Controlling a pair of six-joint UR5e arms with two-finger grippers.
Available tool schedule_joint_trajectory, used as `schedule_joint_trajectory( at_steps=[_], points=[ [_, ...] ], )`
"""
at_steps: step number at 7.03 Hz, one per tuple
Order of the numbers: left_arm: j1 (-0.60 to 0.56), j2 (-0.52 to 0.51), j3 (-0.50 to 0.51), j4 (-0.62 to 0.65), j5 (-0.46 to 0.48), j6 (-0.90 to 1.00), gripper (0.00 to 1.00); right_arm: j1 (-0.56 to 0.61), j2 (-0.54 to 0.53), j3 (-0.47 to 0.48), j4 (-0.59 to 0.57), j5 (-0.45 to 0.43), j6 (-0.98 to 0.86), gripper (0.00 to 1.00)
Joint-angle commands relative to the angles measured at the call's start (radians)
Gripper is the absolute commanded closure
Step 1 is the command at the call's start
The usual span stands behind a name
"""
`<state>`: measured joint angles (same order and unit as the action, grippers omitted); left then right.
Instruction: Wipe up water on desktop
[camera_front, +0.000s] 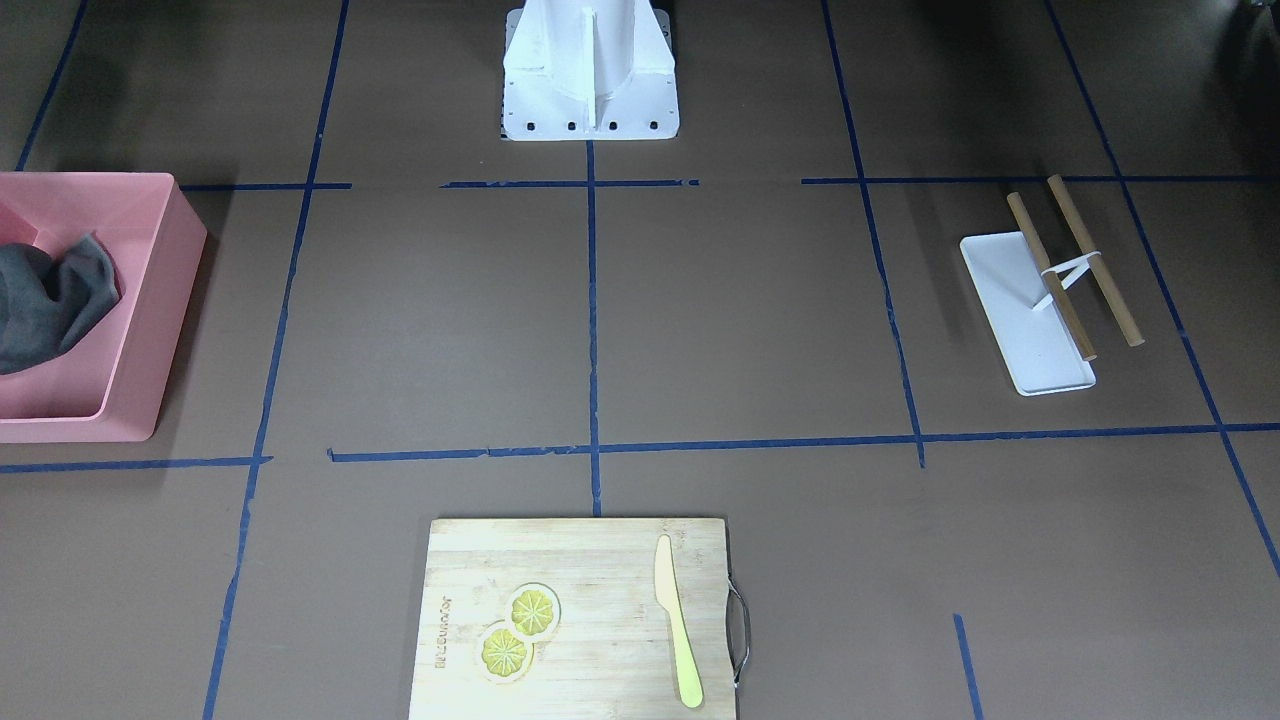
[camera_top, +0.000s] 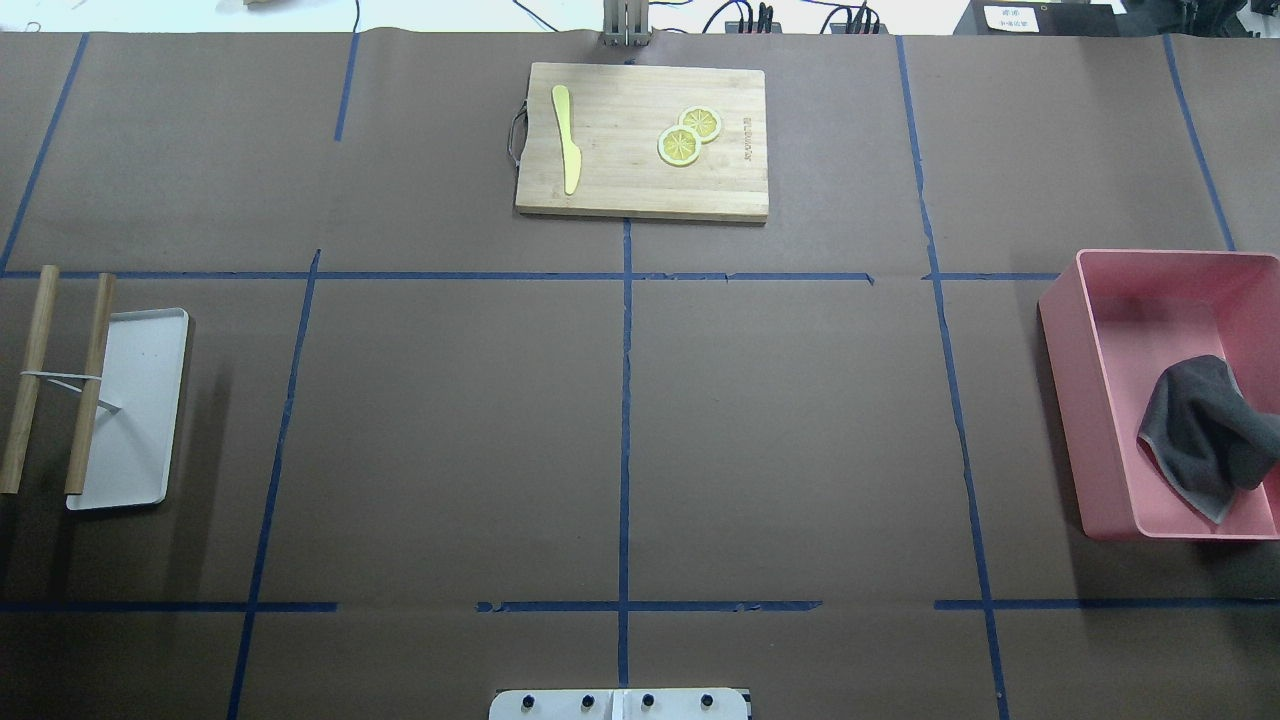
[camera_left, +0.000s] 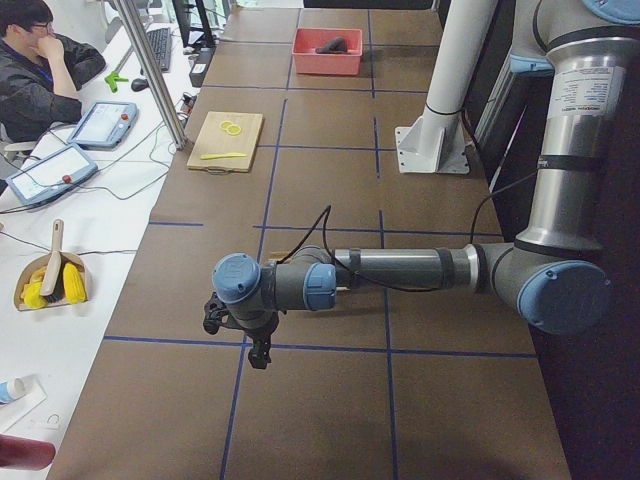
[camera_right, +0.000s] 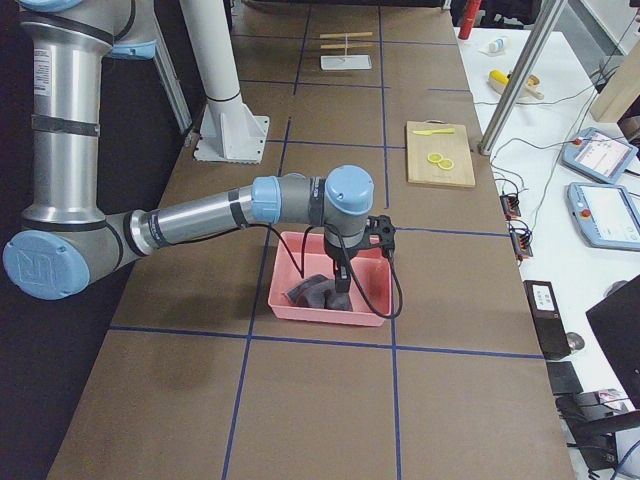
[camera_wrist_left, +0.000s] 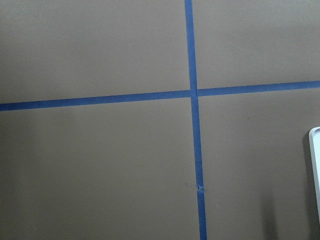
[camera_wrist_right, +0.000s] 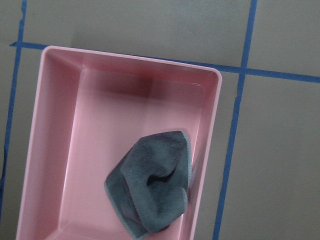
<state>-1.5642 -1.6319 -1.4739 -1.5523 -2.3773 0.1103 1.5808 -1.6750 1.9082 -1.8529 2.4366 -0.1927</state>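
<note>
The desktop (camera_top: 450, 430) is a matte dark-brown surface with a grid of blue tape; no water patch shows on it in any view. A crumpled grey cloth (camera_top: 1205, 430) lies in a pink bin (camera_top: 1090, 400) at the right edge; it also shows in the right wrist view (camera_wrist_right: 152, 185). My right gripper (camera_right: 341, 288) hangs over the bin, close above the cloth; I cannot tell if it is open or shut. My left gripper (camera_left: 259, 358) hangs low over bare desktop near a tape crossing; I cannot tell its state either.
A white tray (camera_top: 135, 400) with two wooden sticks (camera_top: 30, 380) across its stand sits at the left. A wooden cutting board (camera_top: 640, 170) at the far middle carries a yellow knife (camera_top: 565, 135) and lemon slices (camera_top: 688, 135). The robot's white base (camera_front: 590, 80) stands at the near edge.
</note>
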Motion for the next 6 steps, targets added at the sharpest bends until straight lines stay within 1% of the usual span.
schedule_joint_trajectory(
  at_steps=[1,2,3,4,5,6],
  points=[
    [-0.013,0.0,-0.003,0.015,0.001,0.002,0.0,0.099,0.001,-0.172,0.035,0.009,-0.182,0.0],
    [-0.022,-0.002,-0.005,0.039,0.001,0.002,0.0,0.117,0.0,-0.24,0.103,0.012,-0.188,0.0],
    [-0.025,-0.002,-0.005,0.041,0.001,0.002,0.0,0.117,0.001,-0.224,0.11,0.009,-0.18,0.0],
    [-0.027,-0.002,-0.005,0.04,0.001,0.002,0.0,0.116,0.0,-0.23,0.13,0.002,-0.077,0.0],
    [-0.033,-0.002,-0.006,0.04,0.001,0.002,0.0,0.116,-0.002,-0.236,0.249,-0.001,0.0,0.0],
    [-0.034,-0.002,-0.006,0.04,0.003,0.002,0.0,0.116,-0.005,-0.274,0.332,-0.001,0.091,0.0]
  ],
)
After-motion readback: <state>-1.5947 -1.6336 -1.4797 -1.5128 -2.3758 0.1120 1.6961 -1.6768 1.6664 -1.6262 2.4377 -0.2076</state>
